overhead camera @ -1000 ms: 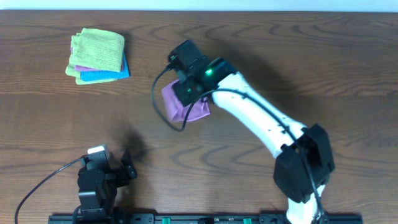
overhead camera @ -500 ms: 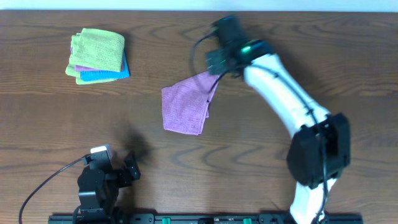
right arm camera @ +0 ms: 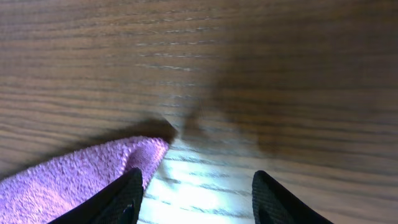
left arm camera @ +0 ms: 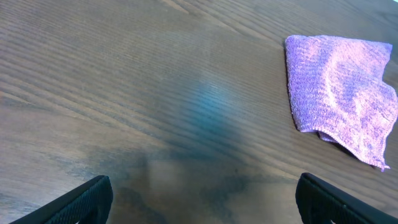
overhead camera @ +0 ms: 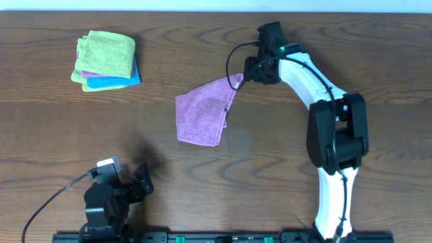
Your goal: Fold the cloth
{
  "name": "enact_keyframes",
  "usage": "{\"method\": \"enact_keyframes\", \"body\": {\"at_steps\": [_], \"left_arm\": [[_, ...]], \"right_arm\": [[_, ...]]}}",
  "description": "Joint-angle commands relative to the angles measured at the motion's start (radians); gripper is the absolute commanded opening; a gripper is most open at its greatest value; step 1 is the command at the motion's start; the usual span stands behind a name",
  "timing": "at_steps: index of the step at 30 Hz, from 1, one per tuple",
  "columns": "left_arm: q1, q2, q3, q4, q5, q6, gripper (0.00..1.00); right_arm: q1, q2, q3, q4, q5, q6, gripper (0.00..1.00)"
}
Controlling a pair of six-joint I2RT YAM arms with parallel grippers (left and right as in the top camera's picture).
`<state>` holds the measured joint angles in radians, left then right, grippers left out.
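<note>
The purple cloth (overhead camera: 202, 111) lies in the middle of the table, with one layer lying over another and a corner reaching back right. My right gripper (overhead camera: 251, 73) is just beyond that corner, open and empty. In the right wrist view the cloth (right arm camera: 74, 177) lies beside the left finger, and bare wood shows between the jaws (right arm camera: 196, 180). My left gripper (overhead camera: 138, 183) is open and empty at the front left, far from the cloth. In the left wrist view its jaws (left arm camera: 202, 208) hang over bare wood, and the cloth (left arm camera: 339, 87) lies at the upper right.
A stack of folded cloths (overhead camera: 104, 59), lime-green on top with blue beneath, sits at the back left. The dark wood table (overhead camera: 351, 40) extends around the cloth. The right arm's black cable loops above the cloth's corner.
My right gripper moved from over the cloth to the back right, drawing a corner of the cloth out with it. It now stands open, clear of that corner. The left arm stayed put.
</note>
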<state>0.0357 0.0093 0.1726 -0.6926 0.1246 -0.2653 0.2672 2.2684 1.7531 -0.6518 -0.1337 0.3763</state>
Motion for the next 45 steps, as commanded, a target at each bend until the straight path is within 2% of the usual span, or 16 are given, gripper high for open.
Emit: {"method": "enact_keyframes", "body": {"at_steps": [1, 9, 18, 24, 27, 29, 30, 31, 32, 38, 41, 45], "left_arm": [[0.002, -0.006, -0.010, -0.006, 0.007, -0.005, 0.95], [0.002, -0.006, -0.010, -0.006, 0.006, -0.005, 0.95], [0.002, -0.006, -0.010, -0.006, 0.006, -0.005, 0.95], [0.002, -0.006, -0.010, -0.006, 0.006, -0.005, 0.95], [0.002, -0.006, -0.010, -0.006, 0.006, -0.005, 0.95], [0.002, -0.006, -0.010, -0.006, 0.006, -0.005, 0.95], [0.002, -0.006, -0.010, -0.006, 0.006, -0.005, 0.95], [0.002, -0.006, -0.010, -0.006, 0.006, -0.005, 0.95], [0.002, -0.006, -0.010, -0.006, 0.006, -0.005, 0.95], [0.002, -0.006, -0.010, -0.006, 0.006, -0.005, 0.95], [0.002, -0.006, -0.010, -0.006, 0.008, -0.098, 0.95], [0.002, -0.006, -0.010, -0.007, 0.008, -0.315, 0.95]], "right_arm": [[0.012, 0.034, 0.001, 0.025, -0.037, 0.068, 0.55], [0.017, 0.080, 0.001, 0.081, -0.078, 0.137, 0.50], [0.032, 0.083, 0.001, 0.095, -0.164, 0.150, 0.53], [0.060, 0.085, 0.001, 0.106, -0.162, 0.150, 0.48], [0.069, 0.090, 0.001, 0.123, -0.161, 0.150, 0.41], [0.071, 0.090, 0.001, 0.126, -0.148, 0.150, 0.31], [0.071, 0.090, 0.001, 0.126, -0.135, 0.150, 0.22], [0.071, 0.090, 0.001, 0.128, -0.116, 0.150, 0.04], [0.069, 0.090, 0.001, 0.132, -0.105, 0.150, 0.01], [0.043, 0.023, 0.001, 0.092, -0.079, 0.100, 0.01], [0.027, -0.096, 0.001, -0.022, -0.020, 0.044, 0.01], [0.021, -0.253, 0.001, -0.148, 0.007, -0.040, 0.01]]}}
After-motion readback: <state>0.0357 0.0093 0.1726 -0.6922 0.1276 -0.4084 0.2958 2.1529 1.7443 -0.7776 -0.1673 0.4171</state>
